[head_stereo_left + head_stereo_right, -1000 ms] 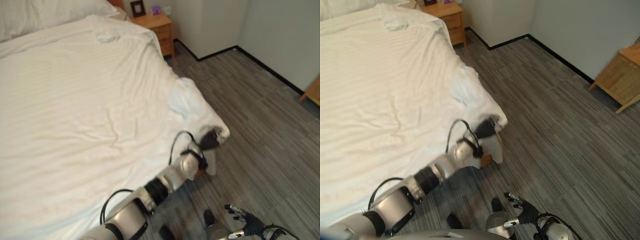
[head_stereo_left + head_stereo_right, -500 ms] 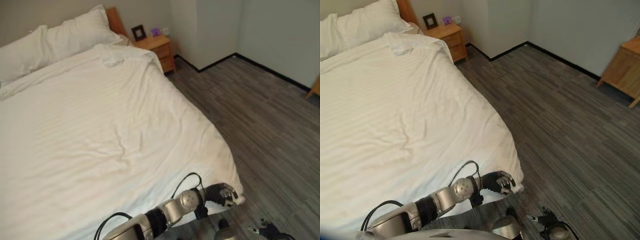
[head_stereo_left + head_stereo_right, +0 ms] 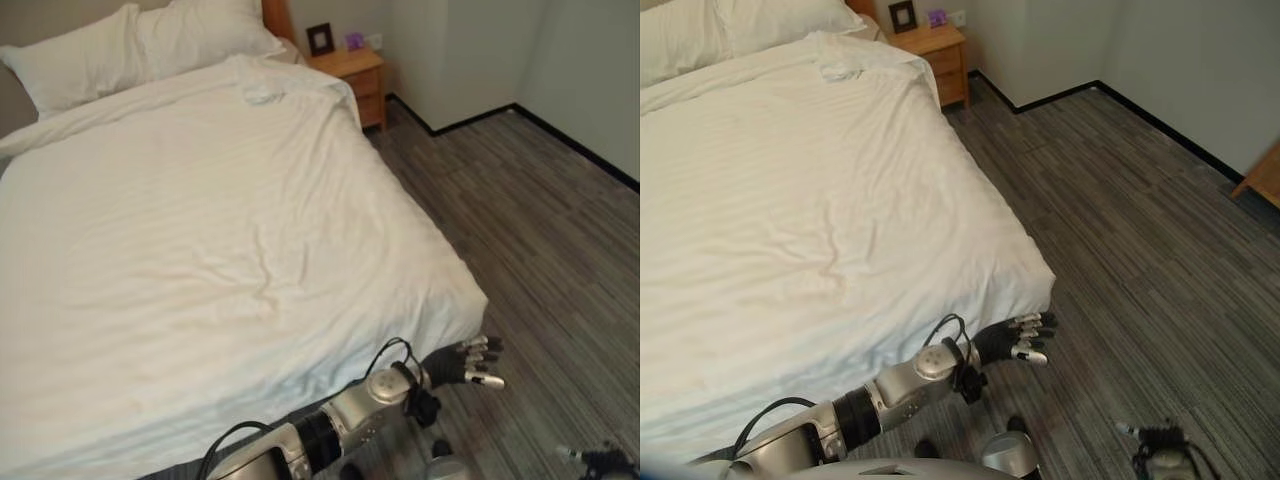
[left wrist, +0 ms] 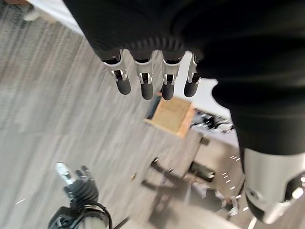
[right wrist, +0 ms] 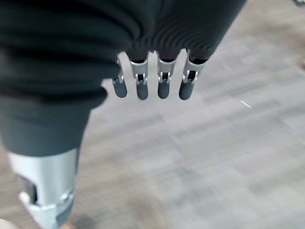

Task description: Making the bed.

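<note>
Bed [image 3: 200, 250]: covered by a white striped duvet [image 3: 790, 190], long axis running from the headboard end, far from the robot, toward the near foot end. The duvet lies flat over most of the bed, with a few shallow creases near its middle. Its near corner [image 3: 470, 300] hangs down over the bed's foot corner above the grey plank floor [image 3: 1140, 200]. At the bed's head end the duvet's top edge is bunched into a small rumpled fold [image 3: 262, 92].

Two white pillows [image 3: 150, 45] lie side by side across the head of the bed, beyond the duvet's top edge.

A wooden nightstand [image 3: 933, 45] stands just beside the bed's head corner, against the wall, with a small dark picture frame [image 3: 902, 15] on it.

Left hand [image 3: 462, 362]: just off the bed's foot corner, below the hanging duvet corner and apart from it, over the floor. Fingers straight and spread, holding nothing; its own wrist view shows the fingers [image 4: 143, 83] extended in a row.

Right hand [image 3: 1155, 440]: low over the floor, well apart from the bed. Fingers [image 5: 162, 81] straight, nothing in them.
</note>
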